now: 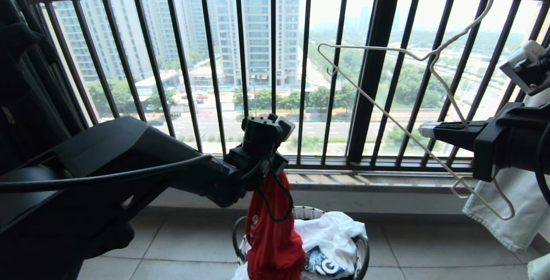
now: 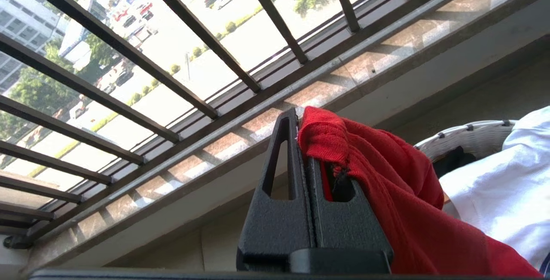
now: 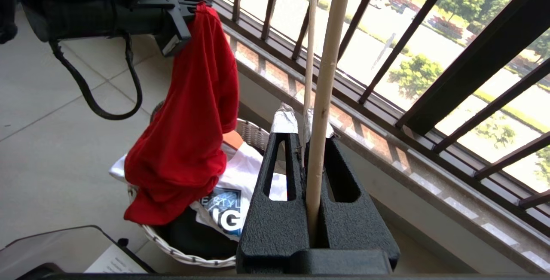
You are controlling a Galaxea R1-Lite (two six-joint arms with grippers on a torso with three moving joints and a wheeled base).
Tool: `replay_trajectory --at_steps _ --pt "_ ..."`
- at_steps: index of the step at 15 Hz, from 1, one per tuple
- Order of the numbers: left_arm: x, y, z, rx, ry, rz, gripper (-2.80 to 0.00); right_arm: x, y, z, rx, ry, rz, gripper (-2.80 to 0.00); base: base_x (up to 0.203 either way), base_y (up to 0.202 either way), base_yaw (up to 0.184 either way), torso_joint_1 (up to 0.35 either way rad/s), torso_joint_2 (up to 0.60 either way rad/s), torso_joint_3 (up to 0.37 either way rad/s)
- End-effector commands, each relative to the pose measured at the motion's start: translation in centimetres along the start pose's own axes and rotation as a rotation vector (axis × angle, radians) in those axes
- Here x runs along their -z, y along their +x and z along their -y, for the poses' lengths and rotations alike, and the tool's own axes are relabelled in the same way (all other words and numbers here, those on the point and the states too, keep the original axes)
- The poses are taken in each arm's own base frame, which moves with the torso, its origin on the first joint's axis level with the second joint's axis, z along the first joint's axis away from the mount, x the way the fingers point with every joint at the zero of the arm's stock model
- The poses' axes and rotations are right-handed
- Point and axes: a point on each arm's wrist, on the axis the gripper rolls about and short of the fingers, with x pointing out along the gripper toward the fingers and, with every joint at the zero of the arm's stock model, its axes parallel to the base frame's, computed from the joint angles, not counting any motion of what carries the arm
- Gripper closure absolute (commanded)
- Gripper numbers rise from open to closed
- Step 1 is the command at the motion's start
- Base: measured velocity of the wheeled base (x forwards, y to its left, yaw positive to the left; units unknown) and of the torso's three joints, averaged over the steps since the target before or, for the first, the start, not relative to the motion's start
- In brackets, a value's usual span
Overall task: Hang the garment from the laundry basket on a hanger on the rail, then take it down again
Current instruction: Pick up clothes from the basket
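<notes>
I had the left gripper (image 2: 300, 142) clamped on a bunched fold of the garment (image 1: 273, 237), which hung limp above the laundry basket (image 1: 363, 250). The right gripper's (image 3: 306, 119) fingers were pinched tight on the hanger (image 1: 412, 112) wire, held up before the window railing. The cloth looked light, soft and floppy, so I judged the collar or shoulder seam the best hold for threading it onto the stiff, thin wire.

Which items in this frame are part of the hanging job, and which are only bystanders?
In the job:
- red garment, pinched in the left gripper
- wire hanger, clamped in the right gripper
- laundry basket

Bystanders:
- white printed shirt in the basket
- window railing
- pale cloth at far right
</notes>
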Motion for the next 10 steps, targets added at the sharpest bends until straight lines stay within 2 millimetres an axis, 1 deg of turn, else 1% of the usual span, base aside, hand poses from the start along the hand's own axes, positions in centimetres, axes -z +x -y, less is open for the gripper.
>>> replay_trajectory --at_steps 1,4,6,8,10 --pt "-2.1 -1.4 -1.8 -0.011 -0.051 -0.004 0.0 0.3 0.6 0.1 -0.005 -0.002 -0.022 0.0 0.0 0.0 0.0 0.0 0.0 0.0" --pt "-4.9 -4.8 -4.3 0.013 -0.146 -0.119 0.0 0.6 0.5 0.5 0.02 -0.002 -0.056 0.0 0.0 0.0 0.0 0.0 0.0 0.0" --pt "-6.2 -6.5 -5.5 0.022 -0.199 -0.175 0.0 1.5 0.4 1.1 0.031 -0.032 -0.14 0.0 0.0 0.0 0.0 0.0 0.0 0.0" --pt "-7.0 -7.1 -6.4 0.021 -0.216 -0.207 0.0 1.7 0.0 1.6 0.041 -0.028 -0.212 0.0 0.0 0.0 0.0 0.0 0.0 0.0" --pt "-8.2 -7.8 -7.2 0.015 -0.278 -0.238 0.0 2.1 -0.3 1.5 0.016 -0.009 -0.304 0.0 0.0 0.0 0.0 0.0 0.0 0.0"
